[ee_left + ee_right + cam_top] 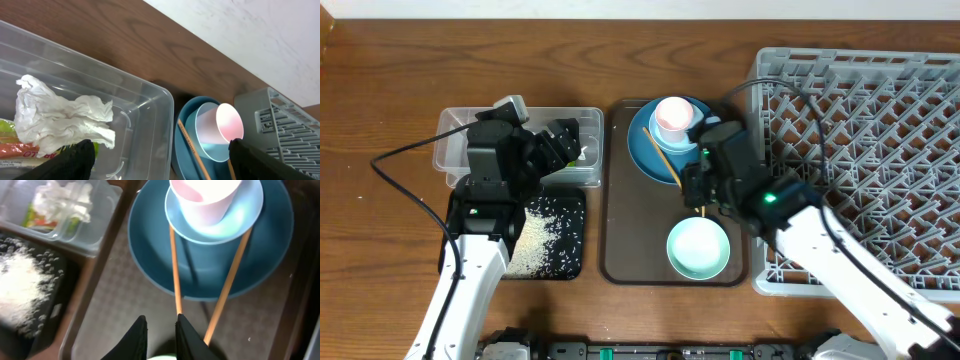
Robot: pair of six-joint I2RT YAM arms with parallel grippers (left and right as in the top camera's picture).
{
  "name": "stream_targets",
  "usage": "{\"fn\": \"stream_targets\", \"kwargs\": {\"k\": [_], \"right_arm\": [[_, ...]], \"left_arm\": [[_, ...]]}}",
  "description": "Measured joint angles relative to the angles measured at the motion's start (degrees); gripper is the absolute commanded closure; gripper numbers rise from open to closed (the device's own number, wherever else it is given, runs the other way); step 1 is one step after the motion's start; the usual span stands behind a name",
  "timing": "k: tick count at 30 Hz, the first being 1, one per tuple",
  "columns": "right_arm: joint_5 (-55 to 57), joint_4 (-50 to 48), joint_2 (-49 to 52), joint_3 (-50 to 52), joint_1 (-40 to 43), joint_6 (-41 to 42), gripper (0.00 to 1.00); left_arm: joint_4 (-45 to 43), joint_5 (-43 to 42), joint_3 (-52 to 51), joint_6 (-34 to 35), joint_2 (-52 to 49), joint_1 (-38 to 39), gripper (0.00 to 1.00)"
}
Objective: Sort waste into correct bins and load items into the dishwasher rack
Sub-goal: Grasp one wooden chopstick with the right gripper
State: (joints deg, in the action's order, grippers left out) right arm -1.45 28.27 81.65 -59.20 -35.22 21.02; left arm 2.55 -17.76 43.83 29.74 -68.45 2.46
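Observation:
My left gripper (565,143) hangs open and empty over the clear tub (455,150). In the left wrist view its fingers (170,162) are spread wide over the tub's corner (150,100). The tub holds the white tissue (60,117) and the yellow-green wrapper (17,152). My right gripper (698,192) is well above the brown tray, just in front of the blue plate (645,150). Its fingers (159,322) are a little apart with nothing between them; the right finger is well above the chopsticks. A pink cup (202,197) sits in a small pale bowl on the plate.
The black tray (570,210) with white rice (535,240) lies in front of the tub. A mint bowl (698,248) sits on the brown tray (620,230) near me. The grey rack (880,150) fills the right side.

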Motion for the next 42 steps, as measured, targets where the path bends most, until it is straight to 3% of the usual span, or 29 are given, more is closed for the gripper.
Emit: {"fn": "stream_targets", "kwargs": {"k": [13,24,29,42], "right_arm": [[5.9,-1.5,10.6,0.0,-2.4,-4.7,0.81],[4.1,1.6,10.8,0.0,-3.5,-5.6,0.79],[4.0,3.9,10.8,0.0,-4.1,-6.2,0.72],[8.0,2.1,10.8,0.0,-4.1,-6.8,0.67]], "left_arm": [[0.0,0.0,0.0,0.0,0.0,0.0,0.11],[0.0,0.0,0.0,0.0,0.0,0.0,0.11],[0.0,0.1,0.0,0.0,0.0,0.0,0.11],[0.0,0.1,0.0,0.0,0.0,0.0,0.11]]}}
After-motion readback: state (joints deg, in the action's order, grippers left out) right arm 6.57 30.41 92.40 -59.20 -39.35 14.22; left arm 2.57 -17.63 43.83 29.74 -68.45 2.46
